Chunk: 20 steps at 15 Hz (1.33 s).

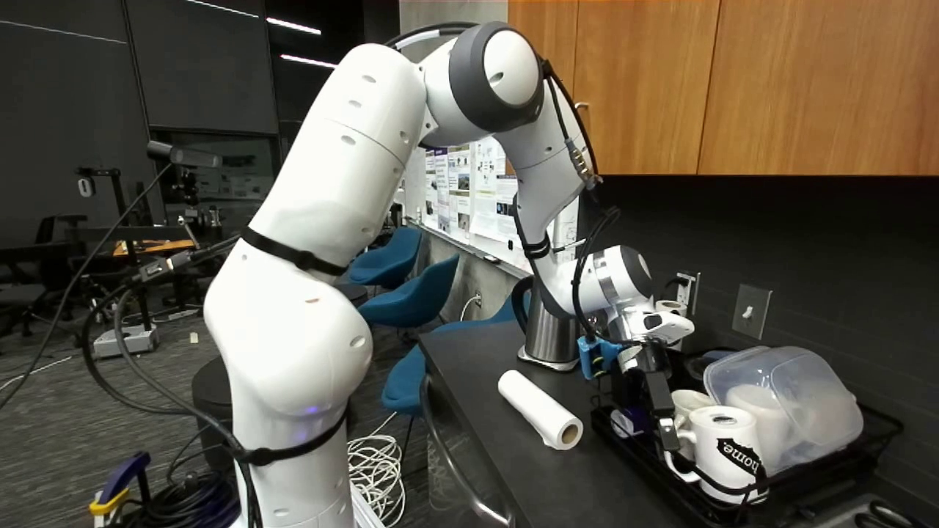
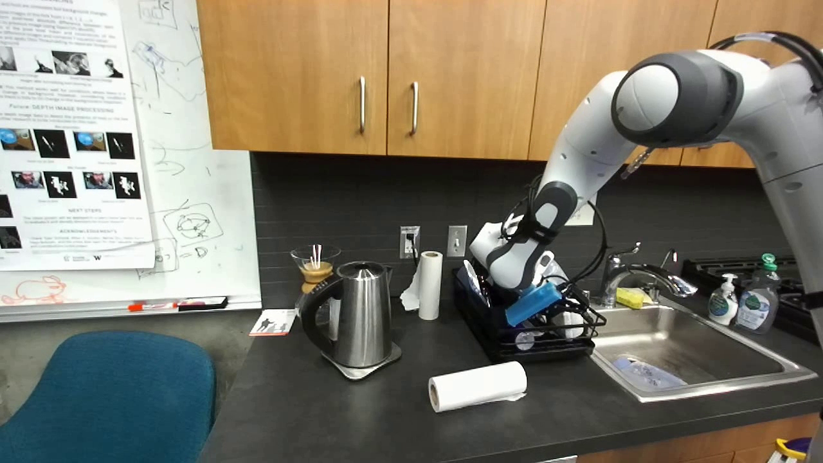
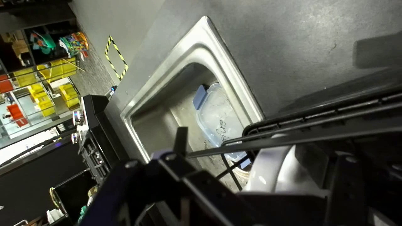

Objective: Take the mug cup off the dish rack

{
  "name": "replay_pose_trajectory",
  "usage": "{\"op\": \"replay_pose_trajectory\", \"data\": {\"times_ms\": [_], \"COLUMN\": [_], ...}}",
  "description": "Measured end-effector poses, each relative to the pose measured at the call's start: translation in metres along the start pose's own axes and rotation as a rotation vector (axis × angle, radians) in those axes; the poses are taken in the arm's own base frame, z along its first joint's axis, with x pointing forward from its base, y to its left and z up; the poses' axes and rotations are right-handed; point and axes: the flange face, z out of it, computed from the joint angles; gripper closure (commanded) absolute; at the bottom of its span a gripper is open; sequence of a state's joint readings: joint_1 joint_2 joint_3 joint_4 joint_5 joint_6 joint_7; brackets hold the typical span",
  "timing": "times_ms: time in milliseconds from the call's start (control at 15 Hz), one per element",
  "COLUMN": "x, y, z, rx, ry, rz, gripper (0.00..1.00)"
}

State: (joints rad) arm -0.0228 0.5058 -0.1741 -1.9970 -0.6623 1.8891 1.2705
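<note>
The black two-fingered gripper (image 1: 667, 431) stood with jaws apart at lower right in an exterior view. Just right of it, in the low black dish rack (image 1: 640, 453), was the white ceramic mug with black markings (image 1: 728, 460), axis vertical, handle (image 1: 681, 477) turned left toward the jaws.

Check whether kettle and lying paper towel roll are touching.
Apart: in an exterior view, a strip of dark countertop shows between the kettle and the lying paper towel roll.
</note>
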Motion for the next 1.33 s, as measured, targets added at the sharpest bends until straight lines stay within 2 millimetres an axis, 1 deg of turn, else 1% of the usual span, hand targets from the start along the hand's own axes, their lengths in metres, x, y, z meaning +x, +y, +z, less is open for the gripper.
{"op": "replay_pose_trajectory", "data": {"times_ms": [200,267,333,467,533,600,867,933,1000,1067,1133,1333], "x": [0.0008,0.0011,0.0019,0.003,0.0037,0.0043,0.0044,0.0044,0.0044,0.0044,0.0046,0.0039], "y": [-0.0043,-0.0035,-0.0019,0.0017,0.0033,0.004,0.004,0.004,0.0041,0.0039,0.0037,0.0025], "z": [-0.0034,-0.0036,-0.0043,-0.0053,-0.0057,-0.0059,-0.006,-0.006,-0.006,-0.0062,-0.0061,-0.0046], "rx": [0.021,0.015,0.009,-0.007,-0.018,-0.023,-0.025,-0.025,-0.025,-0.024,-0.022,-0.025], "ry": [0.01,0.009,0.008,0.003,0.001,0.0,0.0,0.0,0.0,0.0,0.002,0.001], "rz": [0.005,0.01,0.015,0.023,0.026,0.036,0.068,0.072,0.076,0.079,0.079,0.076], "gripper": [0.69,0.74,0.82,0.95,0.98,0.94,0.94,0.66,0.51,0.47,0.66,0.47]}}
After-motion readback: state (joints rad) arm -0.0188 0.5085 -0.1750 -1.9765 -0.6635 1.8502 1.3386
